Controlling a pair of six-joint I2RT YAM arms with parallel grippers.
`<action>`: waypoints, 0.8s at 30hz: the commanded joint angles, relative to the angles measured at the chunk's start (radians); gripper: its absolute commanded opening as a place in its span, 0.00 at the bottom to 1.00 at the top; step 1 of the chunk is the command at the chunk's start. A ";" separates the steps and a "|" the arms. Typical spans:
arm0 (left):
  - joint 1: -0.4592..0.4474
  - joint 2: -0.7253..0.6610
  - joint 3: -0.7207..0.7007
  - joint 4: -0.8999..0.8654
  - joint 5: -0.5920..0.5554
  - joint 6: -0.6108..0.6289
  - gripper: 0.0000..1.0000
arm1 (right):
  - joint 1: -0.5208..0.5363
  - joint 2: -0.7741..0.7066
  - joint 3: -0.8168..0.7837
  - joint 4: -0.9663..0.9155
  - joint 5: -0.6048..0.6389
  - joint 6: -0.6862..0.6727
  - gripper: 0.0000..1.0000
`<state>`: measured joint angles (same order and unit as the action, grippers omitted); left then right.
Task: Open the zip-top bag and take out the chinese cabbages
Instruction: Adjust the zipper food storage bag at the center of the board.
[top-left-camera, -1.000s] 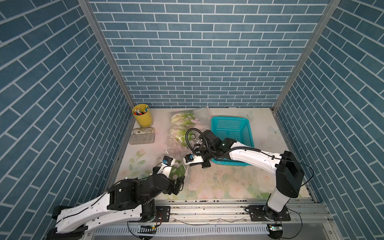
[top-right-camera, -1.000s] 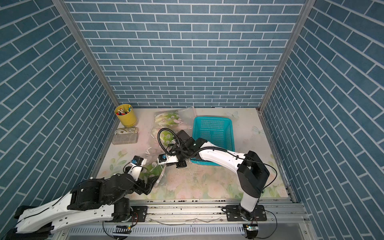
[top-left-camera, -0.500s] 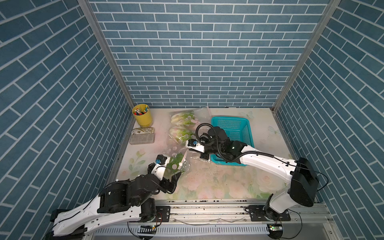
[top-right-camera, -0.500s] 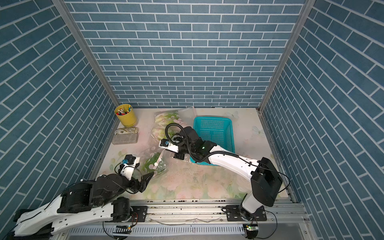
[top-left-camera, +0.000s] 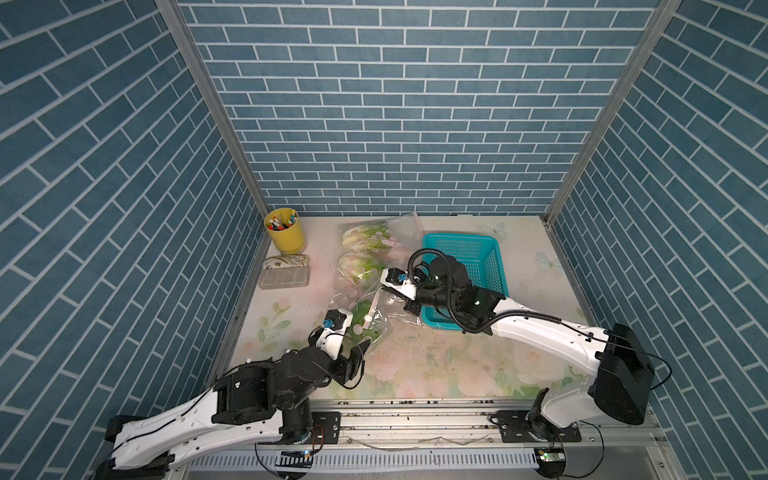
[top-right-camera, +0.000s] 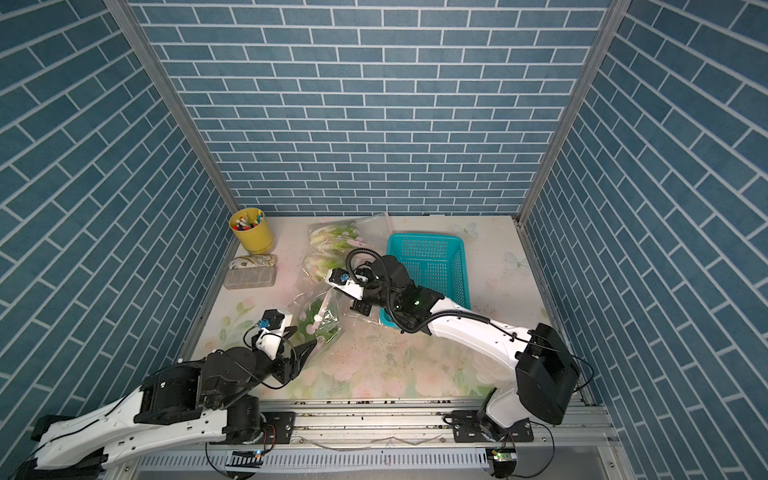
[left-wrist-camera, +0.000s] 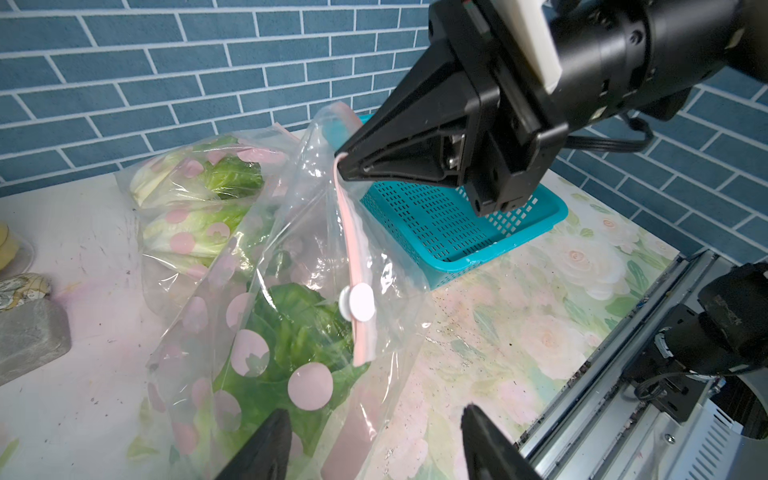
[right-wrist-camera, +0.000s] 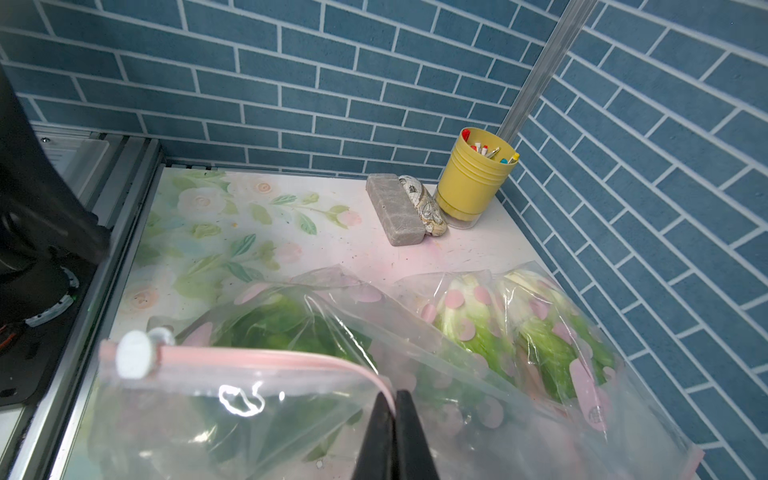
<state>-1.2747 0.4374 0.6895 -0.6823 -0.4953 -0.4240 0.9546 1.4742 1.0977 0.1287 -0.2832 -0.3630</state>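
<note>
Chinese cabbages (left-wrist-camera: 199, 237), three, bagged; right gripper (left-wrist-camera: 343, 165) tight on zip-top bag (left-wrist-camera: 307, 257), left gripper (left-wrist-camera: 374, 413) agape

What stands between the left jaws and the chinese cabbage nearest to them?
The zip-top bag: its clear film wraps the nearest chinese cabbage, and the pink zip strip with its white slider hangs in front of it. The right jaws, shut, pinch that strip. Nothing else visible does.

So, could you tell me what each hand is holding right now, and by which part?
The right hand pinches the zip-top bag by its pink zip strip. The left hand is open, holding nothing.
</note>
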 joint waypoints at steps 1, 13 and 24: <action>0.004 -0.012 -0.071 0.088 0.008 -0.047 0.65 | -0.006 -0.029 -0.008 0.066 0.013 0.054 0.00; 0.004 -0.118 -0.224 0.352 -0.056 -0.084 0.40 | -0.005 -0.022 -0.008 0.061 -0.011 0.040 0.00; 0.004 -0.164 -0.261 0.394 -0.022 -0.089 0.27 | -0.005 -0.014 0.009 0.049 -0.039 0.034 0.00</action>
<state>-1.2747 0.2802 0.4427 -0.3134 -0.5159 -0.5060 0.9543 1.4708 1.0977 0.1436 -0.2955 -0.3630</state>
